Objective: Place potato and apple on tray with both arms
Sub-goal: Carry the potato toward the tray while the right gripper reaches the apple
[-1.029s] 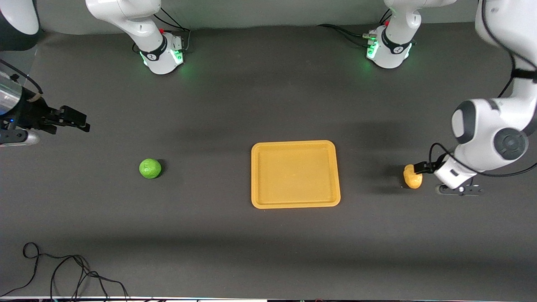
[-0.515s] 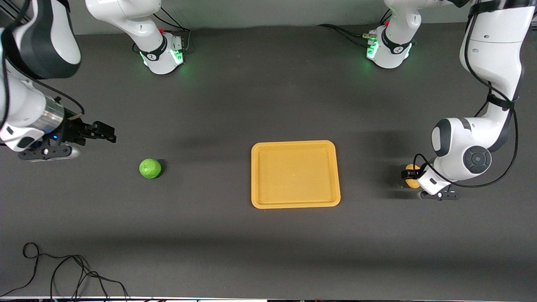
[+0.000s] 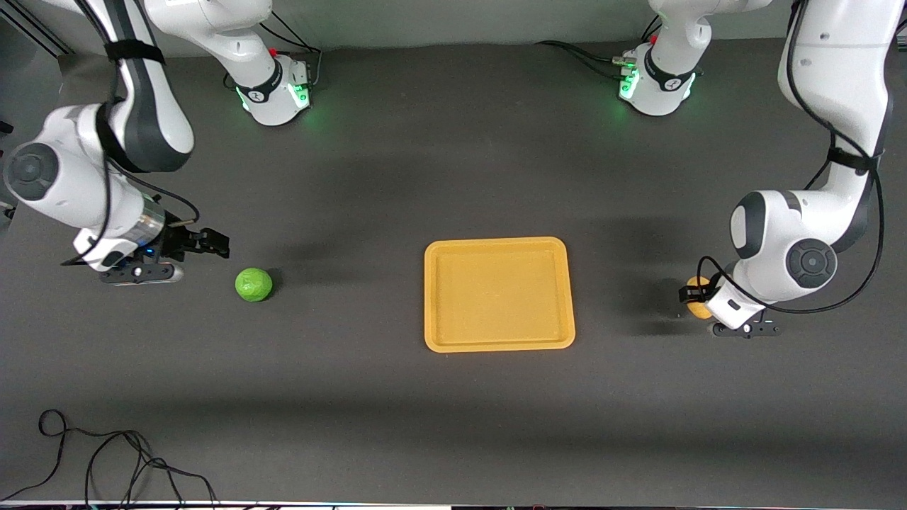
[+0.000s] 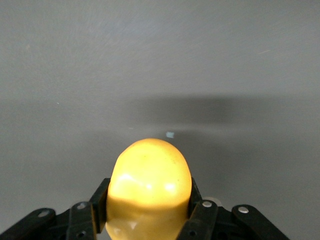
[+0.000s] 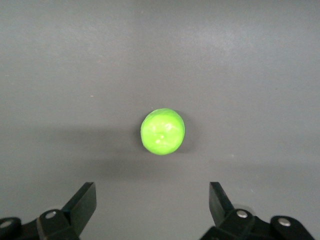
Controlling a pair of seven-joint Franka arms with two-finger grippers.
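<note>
Tray (image 3: 499, 294) is sitting mid-table, nothing on it. Potato (image 3: 695, 295) at tray's 3 o'clock: left gripper (image 3: 693, 293) is clamping its sides, lifted off table. Looks stiff, light, lumpy & prob. slick, so grip across the short width. Apple (image 3: 253, 284) at 9 o'clock; right gripper (image 3: 212, 243) is hanging spread wide well above it, not touching.

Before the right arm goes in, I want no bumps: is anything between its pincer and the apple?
Nothing visible. The right pincer is open, with only open air between it and the apple. The tray and potato lie toward the left arm's end.
</note>
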